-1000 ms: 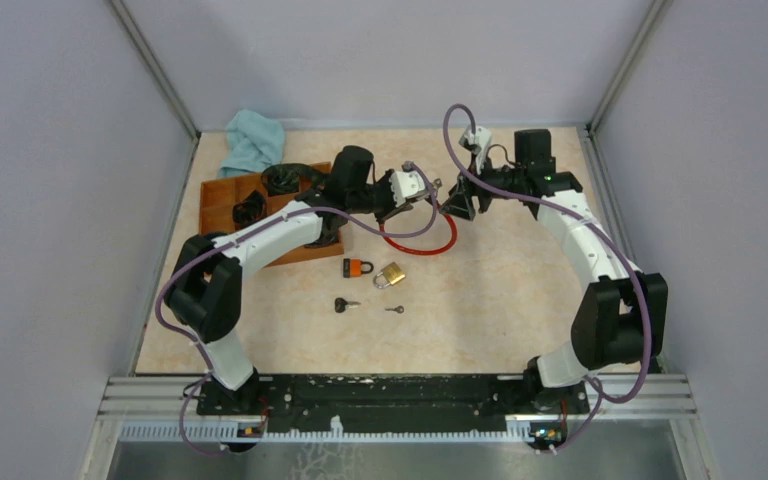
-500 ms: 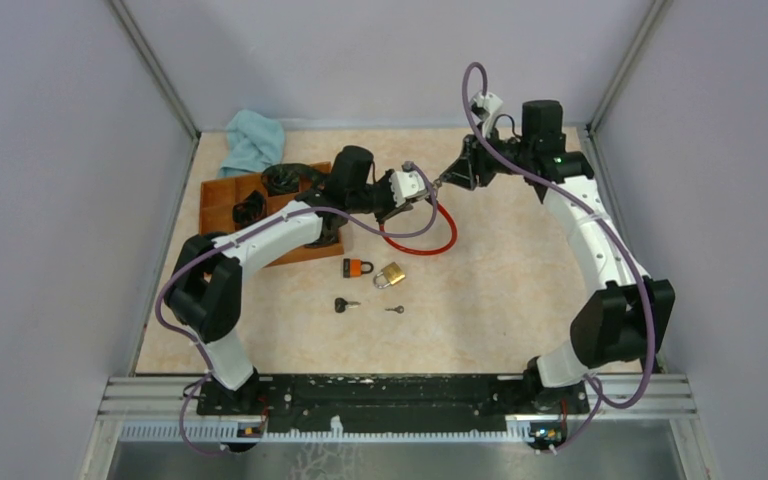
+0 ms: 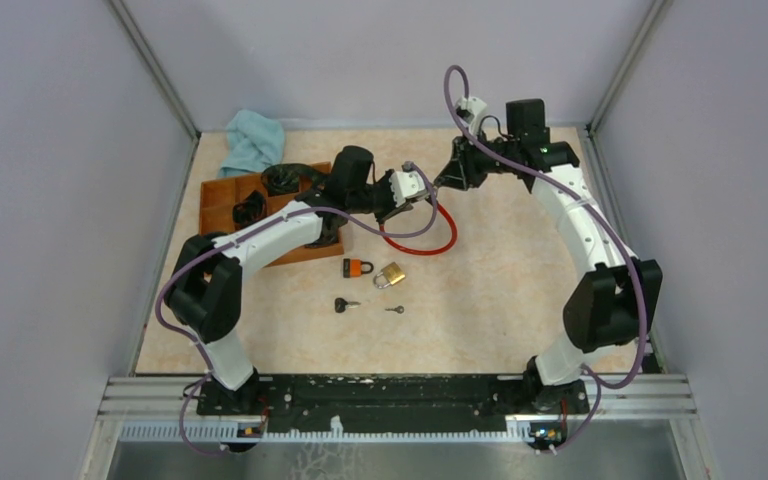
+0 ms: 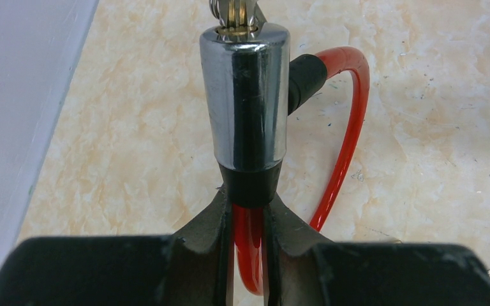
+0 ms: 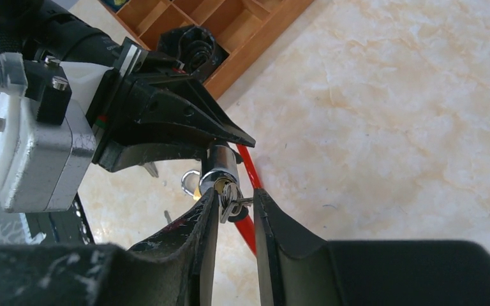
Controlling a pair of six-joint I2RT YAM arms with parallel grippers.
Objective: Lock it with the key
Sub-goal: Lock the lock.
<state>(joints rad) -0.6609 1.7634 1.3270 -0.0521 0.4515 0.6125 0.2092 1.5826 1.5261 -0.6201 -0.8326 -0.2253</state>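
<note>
White arms [image 3: 270, 230], black joints [image 3: 210, 290], purple cables [image 3: 447, 95], black tools [image 5: 233, 201].

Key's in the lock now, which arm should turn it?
Right. The right pincer brackets the key in the chrome cylinder. The left pincer is clamped on the red cable just below, holding it steady.

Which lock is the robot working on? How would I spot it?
Look past the middle of the table, where the left gripper grips something. That is the cable lock: a chrome cylinder on a red cable loop, unlike the orange padlock and brass padlock lying nearer the arms' bases.
</note>
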